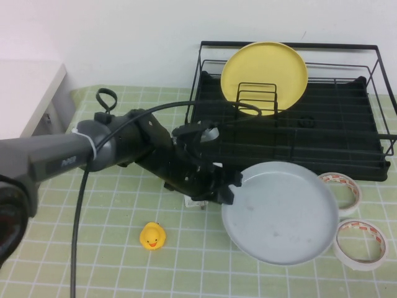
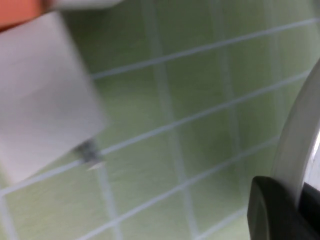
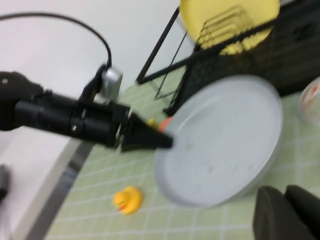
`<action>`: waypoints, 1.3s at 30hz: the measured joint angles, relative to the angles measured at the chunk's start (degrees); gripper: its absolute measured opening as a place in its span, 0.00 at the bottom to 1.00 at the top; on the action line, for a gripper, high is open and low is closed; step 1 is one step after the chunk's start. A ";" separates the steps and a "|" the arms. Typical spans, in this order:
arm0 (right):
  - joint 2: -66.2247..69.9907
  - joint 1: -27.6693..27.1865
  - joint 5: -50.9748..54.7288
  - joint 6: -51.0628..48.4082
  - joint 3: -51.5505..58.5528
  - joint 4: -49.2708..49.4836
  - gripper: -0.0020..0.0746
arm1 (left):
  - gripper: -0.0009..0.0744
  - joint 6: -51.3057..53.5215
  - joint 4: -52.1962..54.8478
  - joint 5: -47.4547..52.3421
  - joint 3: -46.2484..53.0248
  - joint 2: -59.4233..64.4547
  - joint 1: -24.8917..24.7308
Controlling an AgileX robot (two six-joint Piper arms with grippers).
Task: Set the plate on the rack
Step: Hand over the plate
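Observation:
The pale grey-blue plate (image 1: 282,211) lies in front of the black wire rack (image 1: 347,146), at the right of the green mat. My left gripper (image 1: 231,189) is shut on the plate's left rim. In the left wrist view the rim (image 2: 300,135) runs between its dark fingers (image 2: 272,210). From the right wrist view the plate (image 3: 220,140) looks tilted, its gripped side raised, with the left gripper (image 3: 165,141) at that edge. My right gripper (image 3: 287,207) is shut and holds nothing, well away from the plate; it is out of the high view.
A yellow plate (image 1: 263,74) stands upright in the rack's divider loops. Two tape rolls (image 1: 340,189) (image 1: 360,241) lie right of the plate, one partly under its rim. A rubber duck (image 1: 153,236) sits at the front left. A small white block (image 2: 45,95) lies under the left arm.

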 joint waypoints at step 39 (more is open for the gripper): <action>81.10 4.57 26.92 -50.28 -47.96 6.94 0.61 | 0.02 51.05 -45.00 -9.33 27.06 -29.64 0.00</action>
